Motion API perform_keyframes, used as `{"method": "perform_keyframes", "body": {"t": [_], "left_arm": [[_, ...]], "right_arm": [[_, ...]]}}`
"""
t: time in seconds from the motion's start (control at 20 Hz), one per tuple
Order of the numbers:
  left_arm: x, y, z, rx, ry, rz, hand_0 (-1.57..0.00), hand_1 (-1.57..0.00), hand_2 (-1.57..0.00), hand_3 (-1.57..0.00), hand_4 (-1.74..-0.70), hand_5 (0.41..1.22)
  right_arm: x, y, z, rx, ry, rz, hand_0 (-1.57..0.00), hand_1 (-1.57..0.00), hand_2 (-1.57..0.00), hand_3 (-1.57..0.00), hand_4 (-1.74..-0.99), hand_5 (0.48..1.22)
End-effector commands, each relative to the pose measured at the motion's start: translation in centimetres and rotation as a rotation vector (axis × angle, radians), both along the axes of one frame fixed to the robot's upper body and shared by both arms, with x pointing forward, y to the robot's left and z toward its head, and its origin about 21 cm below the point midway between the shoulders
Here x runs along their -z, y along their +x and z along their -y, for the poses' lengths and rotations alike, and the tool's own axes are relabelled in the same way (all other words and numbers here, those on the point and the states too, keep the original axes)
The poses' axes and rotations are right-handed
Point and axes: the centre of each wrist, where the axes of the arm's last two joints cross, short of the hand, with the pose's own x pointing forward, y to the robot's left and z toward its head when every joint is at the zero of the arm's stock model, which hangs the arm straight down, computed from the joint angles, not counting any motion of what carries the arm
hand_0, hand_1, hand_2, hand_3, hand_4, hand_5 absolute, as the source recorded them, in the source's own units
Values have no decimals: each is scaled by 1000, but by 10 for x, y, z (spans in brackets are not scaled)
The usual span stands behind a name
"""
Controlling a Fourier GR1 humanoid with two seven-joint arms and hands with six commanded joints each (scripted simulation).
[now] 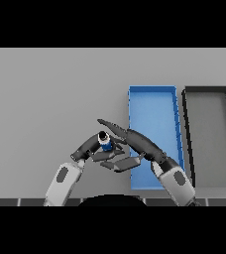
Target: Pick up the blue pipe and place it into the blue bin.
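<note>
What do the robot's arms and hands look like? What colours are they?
Both arms are white and grey, with a rounded shell near the wrist that has a dark oval patch on it. The left hand and the right hand are dark, nearly black, with long thin fingers and a thumb. No cables or markings show.

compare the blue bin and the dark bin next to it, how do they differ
The blue bin has bright blue walls and floor; the dark bin has black walls and a grey floor. The blue bin lies nearer the robot hands, its lower left part overlapped by the right arm; the dark bin is unobstructed. Both are long, open and empty.
</note>
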Motion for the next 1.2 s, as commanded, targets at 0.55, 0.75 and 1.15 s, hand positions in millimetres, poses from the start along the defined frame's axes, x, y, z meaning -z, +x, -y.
{"method": "perform_keyframes", "body": {"t": [0.55, 0.75, 1.15], "left_arm": [[1, -1, -1, -27, 76, -34, -1571, -1571, -1571, -1571, -1622, 1221], [2, -1, 2, -5, -13, -46, -1571, -1571, -1571, -1532, -1690, 1221], [1, -1, -5, 2, -16, -26, -1571, -1571, -1571, -1428, -1730, 1221]], "right_arm": [[-18, 30, -42, -117, -69, 9, -876, -877, -910, -762, -1467, 518], [-12, 33, -46, -139, 1, -28, -1286, -1287, -1300, -1102, -1606, 765], [-4, 24, -55, -173, 38, 25, -1523, -1523, -1526, -1484, -1716, 1144]]}}
